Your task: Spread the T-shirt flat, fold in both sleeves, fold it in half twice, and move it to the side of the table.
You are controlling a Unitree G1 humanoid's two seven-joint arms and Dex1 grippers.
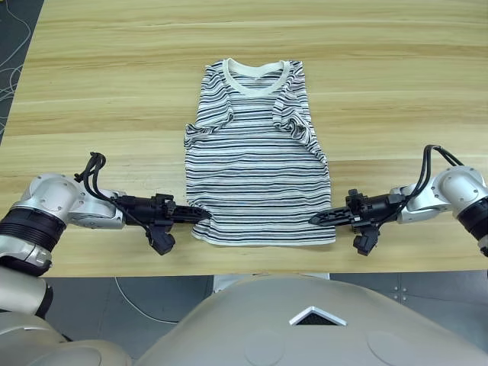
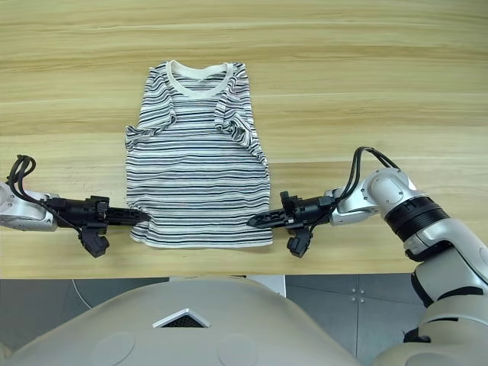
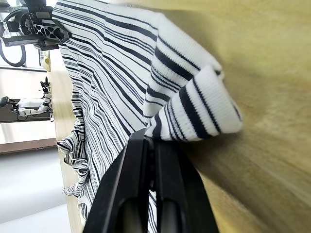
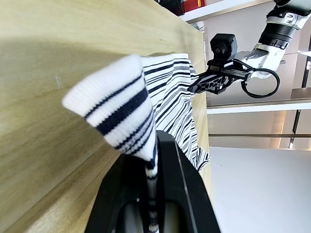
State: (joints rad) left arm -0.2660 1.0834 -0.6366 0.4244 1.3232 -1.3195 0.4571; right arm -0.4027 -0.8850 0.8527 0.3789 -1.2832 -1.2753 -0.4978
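Note:
A black-and-white striped T-shirt (image 1: 259,164) with a cream collar lies on the wooden table (image 1: 114,84), collar away from me, both sleeves folded in over the body. My left gripper (image 1: 203,214) is shut on the T-shirt's near left hem corner (image 3: 204,104). My right gripper (image 1: 314,219) is shut on the near right hem corner (image 4: 121,111). Both hold the hem low, close to the table's front edge. In the right wrist view the left gripper (image 4: 194,89) appears across the cloth.
Bare wood stretches wide on both sides of the T-shirt and behind it. The table's front edge (image 1: 252,273) runs just below the hem. Floor with cables (image 1: 11,69) lies off the left end.

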